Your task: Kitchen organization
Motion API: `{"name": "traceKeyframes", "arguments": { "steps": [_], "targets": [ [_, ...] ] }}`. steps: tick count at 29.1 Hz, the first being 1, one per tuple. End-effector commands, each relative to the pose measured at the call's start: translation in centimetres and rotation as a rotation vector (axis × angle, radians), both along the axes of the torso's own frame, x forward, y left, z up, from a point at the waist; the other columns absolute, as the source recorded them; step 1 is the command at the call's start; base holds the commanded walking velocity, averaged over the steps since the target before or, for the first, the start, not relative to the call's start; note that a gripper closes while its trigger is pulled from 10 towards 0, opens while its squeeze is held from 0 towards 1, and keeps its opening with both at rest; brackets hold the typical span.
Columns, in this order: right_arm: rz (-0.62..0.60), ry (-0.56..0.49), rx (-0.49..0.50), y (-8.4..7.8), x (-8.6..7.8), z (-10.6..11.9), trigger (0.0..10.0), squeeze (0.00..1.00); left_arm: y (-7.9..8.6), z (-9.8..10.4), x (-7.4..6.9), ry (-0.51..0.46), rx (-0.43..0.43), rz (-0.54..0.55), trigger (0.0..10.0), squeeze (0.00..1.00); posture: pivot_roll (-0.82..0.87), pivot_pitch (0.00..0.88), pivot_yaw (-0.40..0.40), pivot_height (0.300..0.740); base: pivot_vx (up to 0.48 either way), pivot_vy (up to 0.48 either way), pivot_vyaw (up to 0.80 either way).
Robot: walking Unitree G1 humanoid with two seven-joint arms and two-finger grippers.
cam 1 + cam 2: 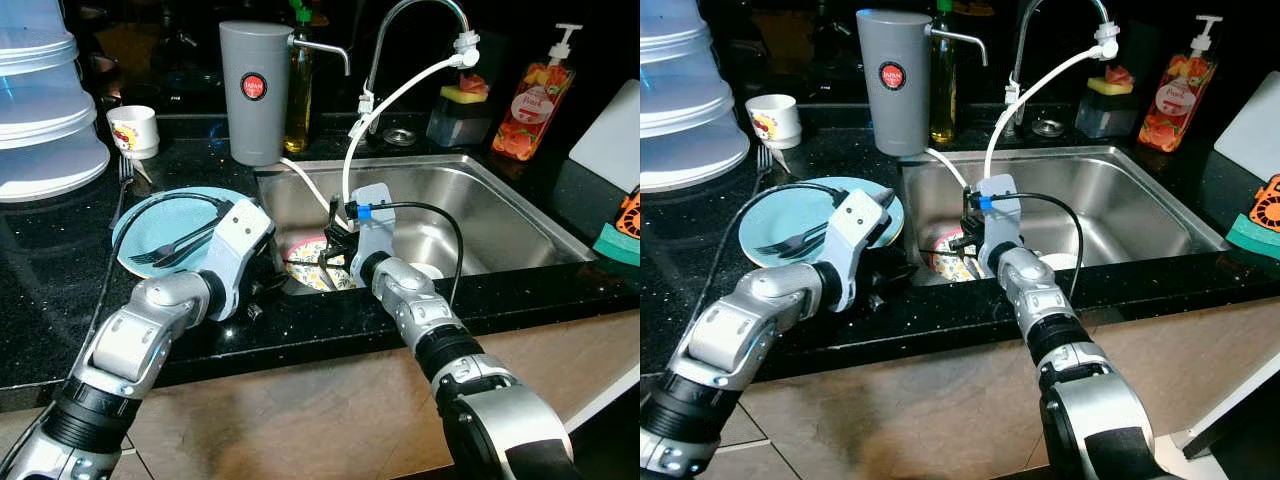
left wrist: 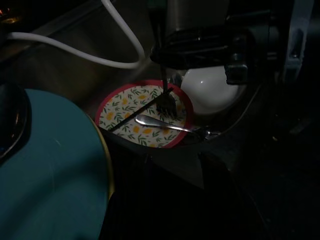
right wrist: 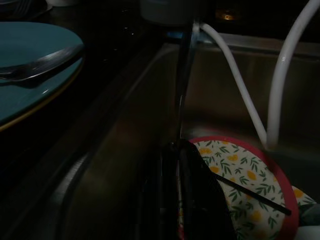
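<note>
My right gripper (image 1: 336, 248) hangs over the left part of the steel sink (image 1: 500, 215), shut on a fork (image 2: 166, 100) whose tines point down at a red-rimmed floral plate (image 2: 127, 112) on the sink floor. A spoon (image 2: 160, 123) lies across that plate, and a white bowl (image 2: 212, 90) sits beside it. My left gripper (image 1: 262, 296) rests low at the counter edge by the sink's front left corner, fingers apart and empty. Just behind it a light blue plate (image 1: 150, 225) on the black counter carries dark cutlery (image 1: 178, 248).
A grey canister (image 1: 256, 90), an oil bottle (image 1: 298, 95) and the faucet (image 1: 400, 40) with a white hose (image 1: 400, 95) stand behind the sink. Soap bottle (image 1: 535, 100) at back right. A cup (image 1: 134, 130) and stacked white containers (image 1: 45, 110) at back left.
</note>
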State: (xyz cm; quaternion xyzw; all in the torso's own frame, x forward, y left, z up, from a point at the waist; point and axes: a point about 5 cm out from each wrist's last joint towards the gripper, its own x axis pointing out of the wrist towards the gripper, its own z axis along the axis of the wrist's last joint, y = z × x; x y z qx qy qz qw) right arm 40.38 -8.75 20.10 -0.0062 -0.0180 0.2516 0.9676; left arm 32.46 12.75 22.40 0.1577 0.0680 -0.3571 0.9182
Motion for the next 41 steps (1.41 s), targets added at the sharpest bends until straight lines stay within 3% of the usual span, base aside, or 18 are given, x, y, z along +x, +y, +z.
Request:
{"name": "traceKeyframes", "arguments": {
  "steps": [1,4,5,6,8,9,11,13,14,15,16,22,26,32,35,36,37,41],
  "targets": [
    [0.017,0.076,-0.017,0.1,-0.2,-1.5,10.0,1.0,-0.1,0.1,0.2,0.008,-0.017,0.007,10.0,0.0,-0.04,0.081,-0.059,0.74,0.0,0.0,0.0],
    [0.02,0.08,-0.05,0.0,-0.2,-1.7,10.0,1.0,0.1,1.6,1.0,-0.066,-0.086,0.067,10.0,0.0,-0.04,0.084,-0.057,0.74,0.0,0.0,0.0],
    [0.011,0.077,-0.049,-0.1,-0.1,-1.6,10.0,0.65,0.3,2.3,1.3,-0.1,-0.113,0.101,10.0,0.0,-0.04,0.084,-0.056,0.74,0.0,0.0,0.0],
    [-0.004,0.069,-0.037,-0.3,0.0,-1.3,10.0,0.0,0.7,3.0,1.7,-0.152,-0.112,0.153,10.0,0.0,-0.04,0.085,-0.054,0.74,0.0,0.0,0.0],
    [-0.014,0.063,-0.028,-0.4,0.0,-1.1,10.0,0.0,1.1,3.4,1.8,-0.185,-0.106,0.186,10.0,0.0,-0.04,0.085,-0.054,0.74,0.0,0.0,0.0],
    [-0.035,0.04,-0.001,-0.8,0.2,-0.4,10.0,0.0,2.1,4.3,2.4,-0.247,-0.056,0.292,10.0,0.0,-0.04,0.088,-0.054,0.74,0.0,0.0,0.0],
    [-0.048,0.023,0.019,-1.0,0.3,0.1,10.0,0.0,2.8,4.6,2.6,-0.262,-0.03,0.351,10.0,0.0,-0.04,0.088,-0.054,0.74,0.0,0.0,0.0],
    [-0.048,0.023,0.019,-1.0,0.3,0.1,10.0,0.0,2.8,4.6,2.6,-0.262,-0.03,0.351,10.0,0.0,-0.04,0.088,-0.054,0.74,0.0,0.0,0.0],
    [-0.06,-0.003,0.056,-1.3,0.5,0.9,10.0,0.0,3.7,4.7,2.8,-0.261,0.004,0.42,10.0,0.0,-0.04,0.09,-0.054,0.74,0.0,0.0,0.0],
    [-0.06,-0.003,0.056,-1.3,0.5,0.9,10.0,0.0,3.7,4.7,2.8,-0.261,0.004,0.42,10.0,0.0,-0.04,0.09,-0.054,0.74,0.0,0.0,0.0],
    [-0.057,-0.035,0.131,-1.5,0.6,2.3,10.0,0.0,5.0,4.1,2.7,-0.21,0.067,0.514,10.0,0.0,-0.04,0.091,-0.054,0.74,0.0,0.0,0.0],
    [0.024,-0.043,0.145,-1.1,0.2,3.1,10.0,0.0,5.6,2.6,2.3,-0.084,0.04,0.549,10.0,0.0,-0.04,0.089,-0.059,0.74,0.0,0.0,0.0],
    [0.102,-0.074,0.079,-0.8,-0.6,3.3,10.0,0.0,5.5,0.7,2.2,0.032,-0.063,0.54,10.0,0.0,-0.04,0.083,-0.062,0.74,0.0,0.0,0.0],
    [0.106,-0.098,0.062,-0.9,-0.8,3.8,10.0,0.0,4.8,1.0,2.3,0.031,-0.07,0.506,10.0,0.0,-0.05,0.081,-0.058,0.74,0.0,0.0,0.0],
    [0.112,-0.094,0.059,-0.9,-1.0,3.9,10.0,0.0,4.5,0.7,2.4,0.079,-0.08,0.487,10.0,0.0,-0.05,0.079,-0.057,0.74,0.0,0.0,0.0],
    [0.115,-0.092,0.058,-0.8,-1.1,4.0,10.0,0.0,4.5,0.6,2.4,0.098,-0.077,0.492,6.6,0.0,-0.05,0.075,-0.056,0.74,0.0,0.0,0.0],
    [0.122,-0.088,0.058,-0.8,-1.3,4.0,10.0,0.0,4.8,0.4,2.4,0.119,-0.074,0.506,0.0,0.0,-0.05,0.074,-0.056,0.74,0.0,0.0,0.0],
    [0.127,-0.081,0.062,-0.8,-1.4,4.1,10.0,0.0,5.2,0.3,2.4,0.127,-0.057,0.517,0.0,0.0,-0.05,0.072,-0.058,0.74,0.0,0.0,0.0]
  ]
}}
